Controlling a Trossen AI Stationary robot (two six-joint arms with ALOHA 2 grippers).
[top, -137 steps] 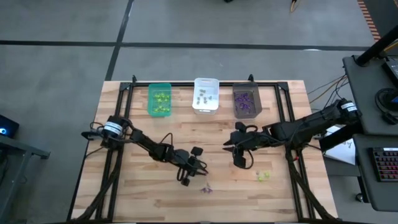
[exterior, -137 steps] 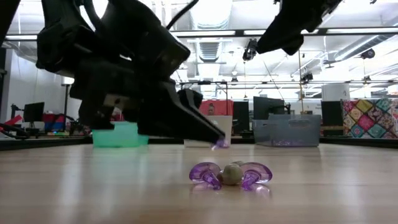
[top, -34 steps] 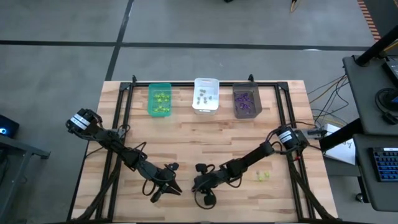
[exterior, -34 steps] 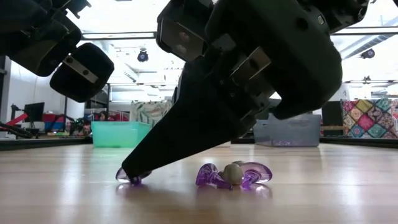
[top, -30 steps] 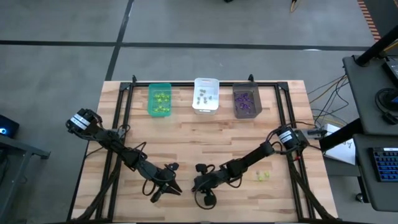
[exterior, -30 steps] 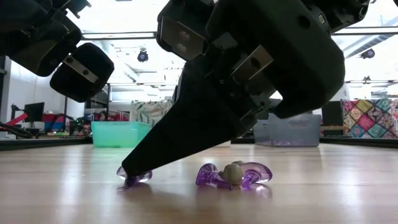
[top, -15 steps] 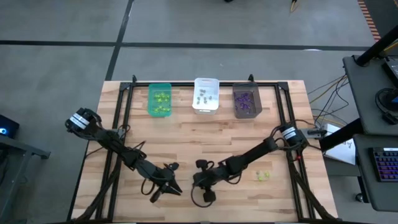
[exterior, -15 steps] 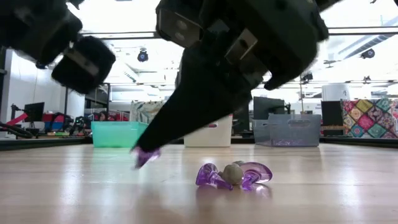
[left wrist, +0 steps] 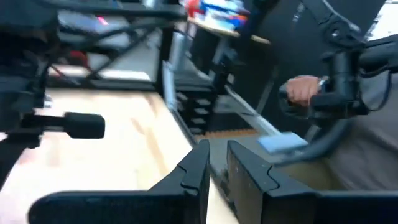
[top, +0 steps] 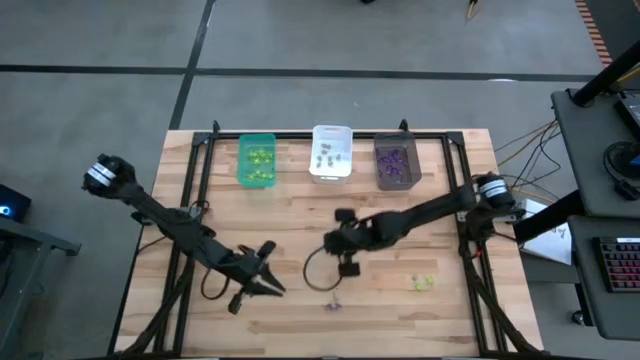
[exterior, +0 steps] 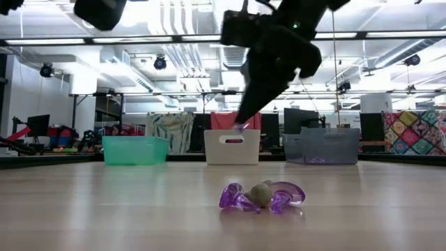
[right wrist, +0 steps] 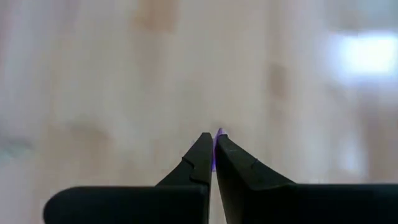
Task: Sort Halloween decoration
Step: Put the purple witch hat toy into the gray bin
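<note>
A small purple trinket (right wrist: pixel 218 133) hangs high over the middle of the table, with my right gripper (top: pixel 328 243) shut on it. Near the front edge a purple and greyish cluster of trinkets (exterior: pixel 261 196) lies on the wood, seen from above as a small cluster (top: pixel 333 305). A yellow-green trinket (top: pixel 424 283) lies to its right. My left gripper (top: pixel 278 290) hovers left of the cluster, fingers level and a narrow gap apart (left wrist: pixel 216 149), with nothing between them. My right gripper pinches the purple trinket (exterior: pixel 240 127) between its two fingertips, with a sliver of purple poking out past them. The fingers slant down from the table's right side. The trinket is lifted well clear of the table.
Three bins stand in a row at the far edge: green (top: pixel 256 160), white (top: pixel 331 152) and dark grey (top: pixel 396 163), each with trinkets inside. A cable loop (top: pixel 318 272) hangs below my right arm. A person's hand (left wrist: pixel 301 91) shows beyond the table.
My right gripper, shut on the purple trinket, has lifted it off the wood and carried it up and toward the far edge. My left gripper has risen from the table and tipped toward level. The cluster has stayed where it was.
</note>
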